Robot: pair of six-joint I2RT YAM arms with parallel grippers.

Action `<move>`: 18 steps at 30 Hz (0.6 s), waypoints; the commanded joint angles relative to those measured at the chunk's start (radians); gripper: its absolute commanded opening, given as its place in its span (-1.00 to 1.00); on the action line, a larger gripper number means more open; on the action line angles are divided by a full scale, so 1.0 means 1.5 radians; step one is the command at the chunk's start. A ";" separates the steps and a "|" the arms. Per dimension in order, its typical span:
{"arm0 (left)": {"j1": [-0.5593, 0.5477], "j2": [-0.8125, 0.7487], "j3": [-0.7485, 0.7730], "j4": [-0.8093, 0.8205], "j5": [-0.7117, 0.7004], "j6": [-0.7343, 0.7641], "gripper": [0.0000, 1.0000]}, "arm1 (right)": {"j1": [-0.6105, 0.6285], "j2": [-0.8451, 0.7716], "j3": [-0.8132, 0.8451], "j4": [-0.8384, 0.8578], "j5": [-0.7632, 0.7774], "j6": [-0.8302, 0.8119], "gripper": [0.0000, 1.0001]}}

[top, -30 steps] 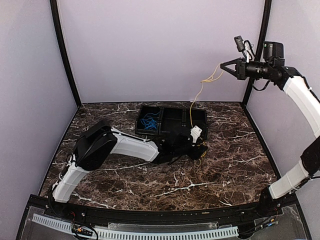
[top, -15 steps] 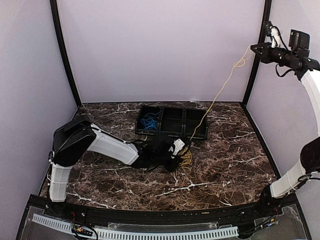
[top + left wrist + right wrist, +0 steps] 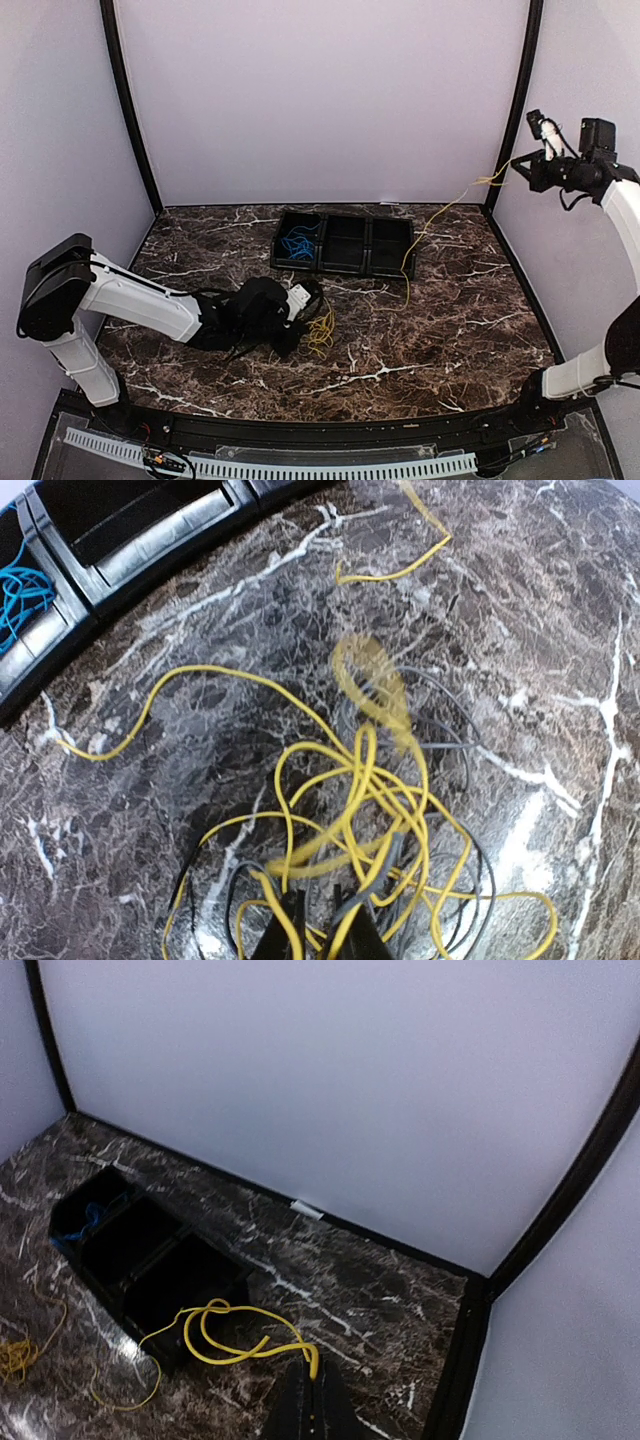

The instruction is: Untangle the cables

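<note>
A tangle of yellow and dark grey cables [image 3: 320, 335] lies on the marble table [image 3: 450, 340]. My left gripper [image 3: 308, 312] is low at the tangle's left edge. In the left wrist view the jaws of that left gripper [image 3: 318, 928] are shut on yellow and grey strands of the tangle [image 3: 370, 780]. My right gripper [image 3: 519, 170] is high at the right wall, shut on one yellow cable [image 3: 446, 207] that hangs down to the table. Its loose end [image 3: 395, 573] lies apart from the tangle. In the right wrist view the fingers [image 3: 300, 1405] pinch that cable [image 3: 232, 1345].
A black three-compartment tray [image 3: 345, 268] stands at the back middle. A blue cable [image 3: 297, 243] is coiled in its left compartment. The hanging yellow cable passes the tray's right end. Black frame posts [image 3: 518, 100] stand at the back corners, the right one close to the right gripper.
The left gripper has shut on the tangle and dragged it left and nearer, away from the tray. The right gripper swung right to the wall, then lower, drawing the yellow cable out.
</note>
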 commanded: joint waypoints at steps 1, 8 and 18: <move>-0.002 -0.040 0.007 0.047 -0.025 -0.007 -0.79 | 0.090 -0.048 -0.149 -0.137 -0.031 -0.244 -1.00; -0.002 -0.005 0.031 0.046 -0.021 -0.005 -0.81 | 0.108 -0.119 -0.360 -0.119 0.084 -0.341 -0.42; -0.002 -0.012 0.013 0.067 -0.030 -0.023 -0.81 | 0.251 -0.047 -0.306 -0.121 0.091 -0.371 0.38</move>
